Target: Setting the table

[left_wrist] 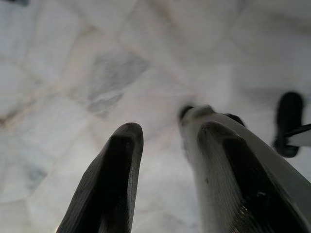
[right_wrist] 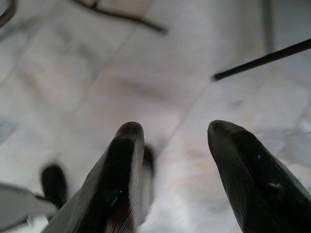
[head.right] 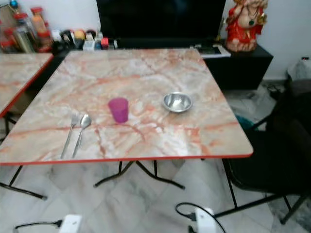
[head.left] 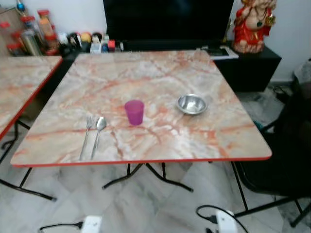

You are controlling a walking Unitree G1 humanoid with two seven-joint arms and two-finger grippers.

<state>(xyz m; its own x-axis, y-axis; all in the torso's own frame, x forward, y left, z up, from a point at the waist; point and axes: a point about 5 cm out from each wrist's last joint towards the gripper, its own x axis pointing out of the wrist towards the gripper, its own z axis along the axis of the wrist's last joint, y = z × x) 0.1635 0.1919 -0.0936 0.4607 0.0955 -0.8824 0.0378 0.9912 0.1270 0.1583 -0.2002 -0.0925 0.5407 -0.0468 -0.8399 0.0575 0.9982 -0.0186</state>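
Marble-patterned and edged in red, the worktop (head.left: 146, 82) stands on thin black folding legs over a pale marble floor (head.left: 146, 204), with a dark television (head.left: 167, 19) and a red figurine (head.left: 252, 24) behind it. On it lie a fork (head.left: 87, 136) and a spoon (head.left: 98, 133) side by side near the front edge on the robot's left, a magenta plastic cup (head.left: 134, 112) upright just beside them toward the middle, and a small steel bowl (head.left: 192, 104) further right, apart from the cup. A second worktop (head.left: 19, 82) of the same kind stands to the left, and a black chair (head.left: 286, 160) waits at the right.

Both arms hang low over the floor. The left hand (left_wrist: 167, 145) has its fingers spread with nothing between them; the right hand (right_wrist: 175, 145) is likewise parted and empty.

Several things could go wrong, to my eye. The cup looks light and would tip if a finger caught its rim. Fork and spoon lie flat and close together, so a pinch may slide them or lift both, and they sit near enough to the edge to be pushed off. Black cables loop out from the robot's own white wrists, and could snag on the table edge as the arms come up.
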